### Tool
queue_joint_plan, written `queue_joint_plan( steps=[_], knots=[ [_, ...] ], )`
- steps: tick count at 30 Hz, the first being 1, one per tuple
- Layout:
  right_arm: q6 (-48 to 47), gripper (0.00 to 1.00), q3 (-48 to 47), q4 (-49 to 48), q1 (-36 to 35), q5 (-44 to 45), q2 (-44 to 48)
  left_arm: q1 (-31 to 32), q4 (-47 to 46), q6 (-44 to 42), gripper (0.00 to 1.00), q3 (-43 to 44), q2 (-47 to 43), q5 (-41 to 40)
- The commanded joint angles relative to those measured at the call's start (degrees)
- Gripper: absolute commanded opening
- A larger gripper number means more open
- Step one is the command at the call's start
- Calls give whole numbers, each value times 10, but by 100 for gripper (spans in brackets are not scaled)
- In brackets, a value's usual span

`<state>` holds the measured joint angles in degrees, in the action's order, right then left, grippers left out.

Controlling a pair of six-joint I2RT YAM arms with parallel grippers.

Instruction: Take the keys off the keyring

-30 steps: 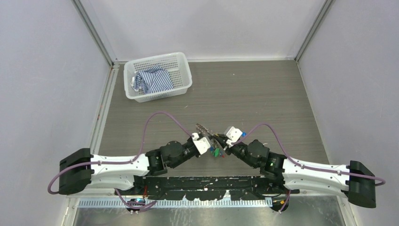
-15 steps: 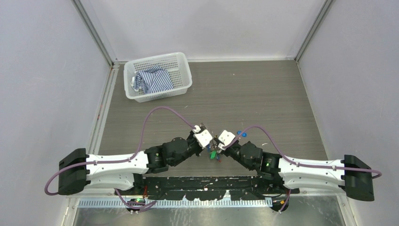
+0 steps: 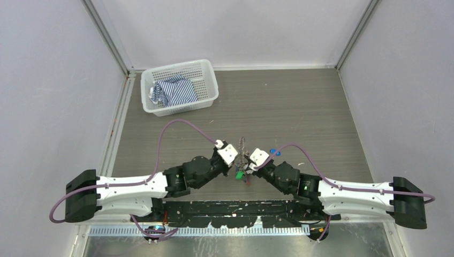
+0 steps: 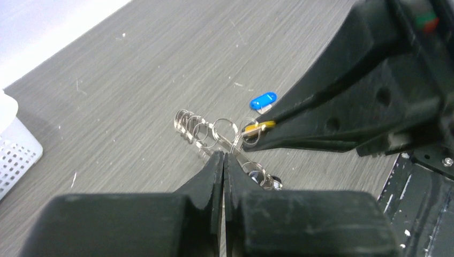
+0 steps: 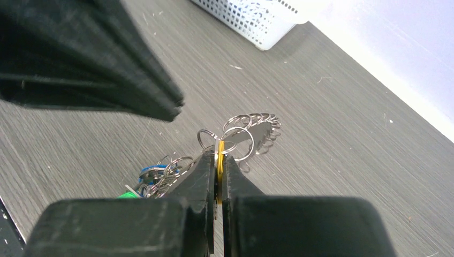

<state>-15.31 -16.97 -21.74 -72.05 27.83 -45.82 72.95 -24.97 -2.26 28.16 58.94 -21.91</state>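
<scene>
The keyring point(image 3: 242, 152) hangs between my two grippers, a thin metal ring strung with small split rings point(image 4: 194, 126) and keys. My right gripper point(image 5: 219, 152) is shut on a yellow tag point(image 5: 219, 160) and the flat key beside it; that tag also shows in the left wrist view point(image 4: 258, 126). Keys with a blue tag point(image 5: 151, 172) and a green tag point(image 5: 127, 195) dangle below, and the green tag shows from above point(image 3: 239, 174). My left gripper point(image 4: 223, 156) is shut, its tips a little clear of the ring wire. I see nothing clamped between them.
A loose blue tag point(image 4: 263, 100) lies on the grey table beyond the grippers, also in the top view point(image 3: 273, 151). A white mesh basket point(image 3: 210, 88) holding striped cloth point(image 3: 174, 91) stands at the back left. Both arms meet near the table's front edge.
Both grippers are still close together near the table's front middle. The key bunch shifted right from the left gripper and now stands between them; the left gripper has drawn back slightly.
</scene>
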Motion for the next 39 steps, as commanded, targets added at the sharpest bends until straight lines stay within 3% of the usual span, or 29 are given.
queue_joint_plan(
  steps=[1, 6, 17, 24, 29, 33, 39],
  knots=[
    [6, 1, 13, -89, -3, 4, 54, -7, -129, -27, 11, -62, -21, 30],
    [25, 1, 16, -80, -4, -47, 92, -9, -175, -68, 22, -75, 0, 58],
    [27, 1, 8, -36, -3, -85, 128, -20, -277, -83, 23, -96, 27, 123],
    [27, 1, 4, -37, -4, -89, 117, -21, -274, -74, 23, -99, 17, 167],
    [30, 1, 1, -33, -3, -95, 115, -21, -285, -73, 23, -99, 27, 154],
    [33, 1, -1, -27, -3, -97, 117, -21, -299, -71, 20, -98, 41, 146],
    [39, 1, -2, -20, -3, -74, 121, -20, -287, -71, 1, -91, 51, 157]
  ],
)
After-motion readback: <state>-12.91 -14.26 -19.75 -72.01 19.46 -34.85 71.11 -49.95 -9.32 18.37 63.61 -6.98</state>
